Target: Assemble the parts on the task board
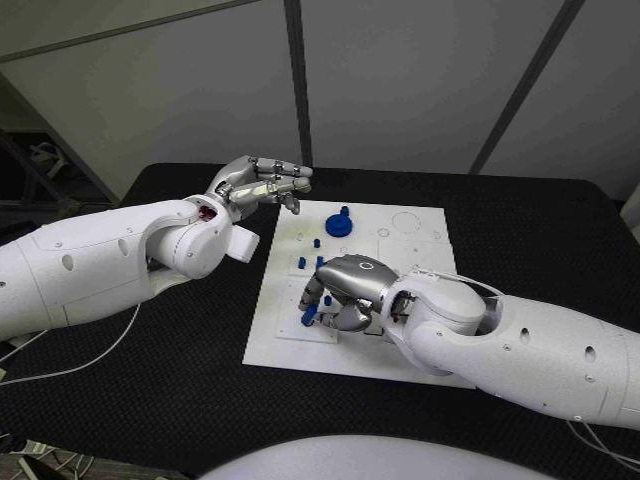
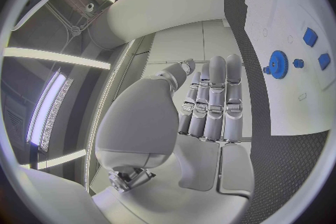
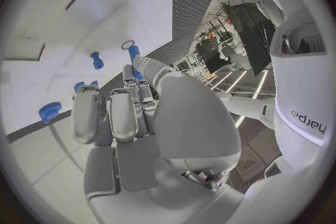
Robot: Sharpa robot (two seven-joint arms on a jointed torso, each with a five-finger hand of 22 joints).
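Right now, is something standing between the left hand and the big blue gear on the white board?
Nothing visible does. The left hand hovers with its fingers apart above the table's far edge, and only bare task board lies between it and the blue gear.

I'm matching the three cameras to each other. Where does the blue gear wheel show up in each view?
Head view: the blue gear stands on the far part of the task board, near the left hand.
Left wrist view: the gear is to the right of the fingertips.
Right wrist view: a ridged blue wheel, probably the same gear.
Shared landmark: the white board.
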